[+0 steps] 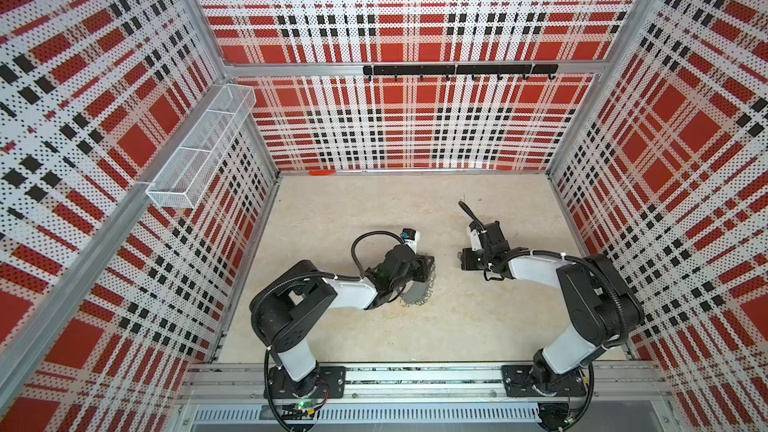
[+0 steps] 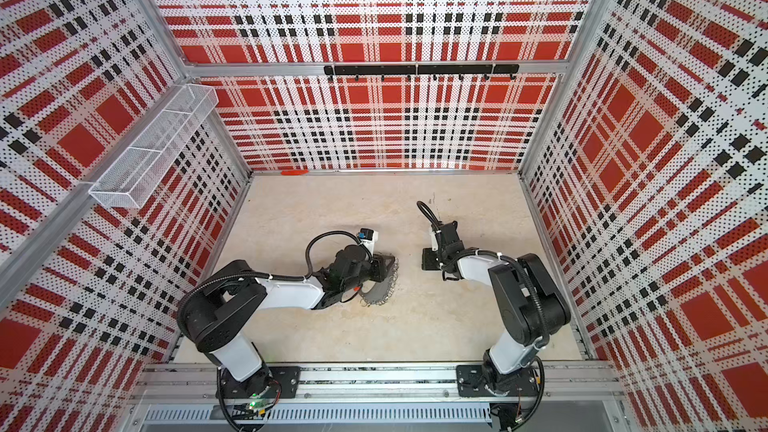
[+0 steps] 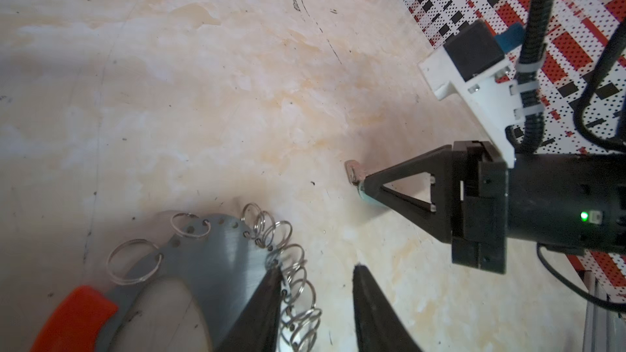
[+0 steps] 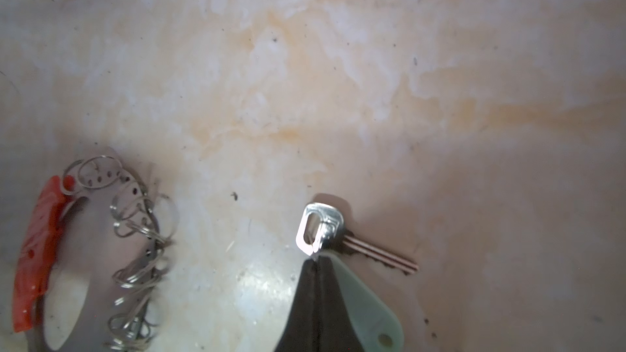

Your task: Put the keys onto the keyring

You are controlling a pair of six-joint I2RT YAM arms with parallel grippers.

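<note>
Nearest me, the keyring [image 3: 216, 252] lies flat on the table [image 3: 203, 96]. It is a grey hoop-shaped plate with a red section [image 3: 78, 313] on one side and wire loops [image 3: 288, 252] crowded along the rim that faces the other arm. The left gripper [image 3: 317, 265] stands right over that rim with its jaws parted. One finger lies across the plate's edge and the other is over bare table past the loops. As far as I can see it has hold of nothing. I would want it to close on the plate itself, not on a loop, so the ring cannot skate when something pushes at it.

A little farther off, across a strip of bare table, the right gripper [image 4: 315, 262] is shut tight on the keys [image 4: 325, 225]. The teal tag [image 4: 369, 306] lies alongside its fingers, the silver head juts past the tips, and the blade angles off to one side. It hangs low, and I cannot tell whether it clears the table.

The head's slot is out in the open, which is what a loop needs to enter. The pinch sits at the very tips, so I judge the key could swivel under any sideways load. The approach should be slow, with the slot lined up on one loop's free end. I would pick a loop at the end of the row, where they overlap least.
</note>
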